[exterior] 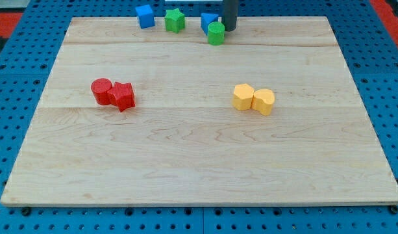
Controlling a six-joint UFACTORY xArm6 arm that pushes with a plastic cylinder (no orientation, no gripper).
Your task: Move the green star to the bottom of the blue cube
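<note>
The green star (175, 20) lies at the view's top edge of the wooden board (199, 156). A blue cube (145, 15) lies just to its left. A second blue block (208, 22) lies to the star's right, touching a green cylinder (216, 33) below it. My tip (229, 29) stands at the view's top, right beside the green cylinder and the second blue block, to the right of the star and apart from it.
A red cylinder (102, 90) and a red star (123, 96) touch at the left middle. Two yellow blocks (243, 97) (263, 101) touch at the right middle. Blue pegboard (380, 58) surrounds the board.
</note>
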